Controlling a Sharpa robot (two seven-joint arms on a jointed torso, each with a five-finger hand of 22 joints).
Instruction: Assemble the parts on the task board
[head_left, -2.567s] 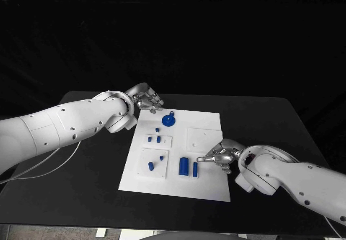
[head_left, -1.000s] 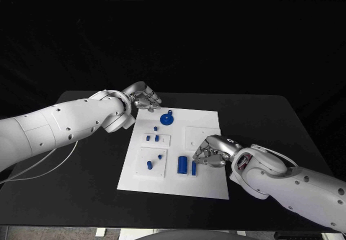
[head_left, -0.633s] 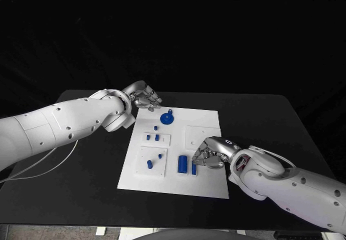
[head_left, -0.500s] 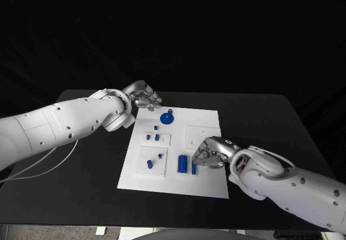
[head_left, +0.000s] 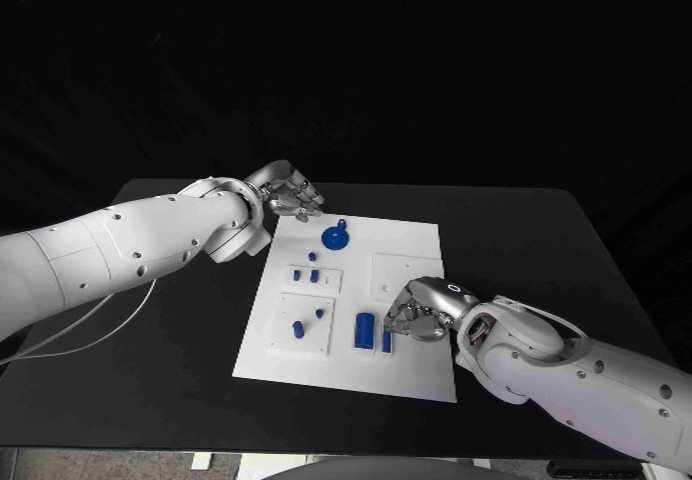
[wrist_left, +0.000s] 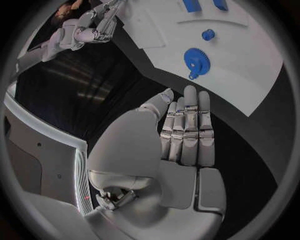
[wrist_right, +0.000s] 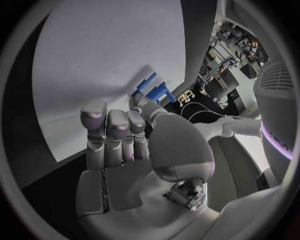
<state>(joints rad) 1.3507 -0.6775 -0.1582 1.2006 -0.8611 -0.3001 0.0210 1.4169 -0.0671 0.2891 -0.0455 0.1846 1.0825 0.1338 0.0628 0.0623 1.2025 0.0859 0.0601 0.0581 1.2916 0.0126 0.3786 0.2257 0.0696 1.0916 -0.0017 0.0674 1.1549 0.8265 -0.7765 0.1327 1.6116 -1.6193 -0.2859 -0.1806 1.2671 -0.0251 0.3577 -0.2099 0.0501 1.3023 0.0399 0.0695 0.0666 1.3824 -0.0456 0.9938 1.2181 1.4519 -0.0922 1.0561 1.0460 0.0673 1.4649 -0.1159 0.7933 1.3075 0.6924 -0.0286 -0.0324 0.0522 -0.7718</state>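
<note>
The white task board (head_left: 411, 250) lies mid-table. On it are a blue gear (head_left: 335, 237), several small blue pegs (head_left: 306, 273) and two upright-lying blue cylinders, a thick one (head_left: 366, 329) and a thin one (head_left: 387, 340). My right hand (head_left: 420, 312) hovers low over the board with its fingertips right beside the thin cylinder; in the right wrist view the thumb of the right hand (wrist_right: 125, 135) reaches toward the blue cylinders (wrist_right: 155, 91), contact unclear. My left hand (head_left: 293, 197) hangs off the board's far left corner, holding nothing, with its fingers (wrist_left: 187, 125) straight and the gear (wrist_left: 195, 59) beyond them.
A raised square plate (head_left: 405, 272) on the board sits just behind the right hand. Another square plate (head_left: 306, 322) at the near left carries two pegs. Black table (head_left: 548, 250) surrounds the board with free room on both sides.
My right hand has turned and curled its fingers beside the two blue cylinders and settled a little nearer. The left hand has stayed almost still.
</note>
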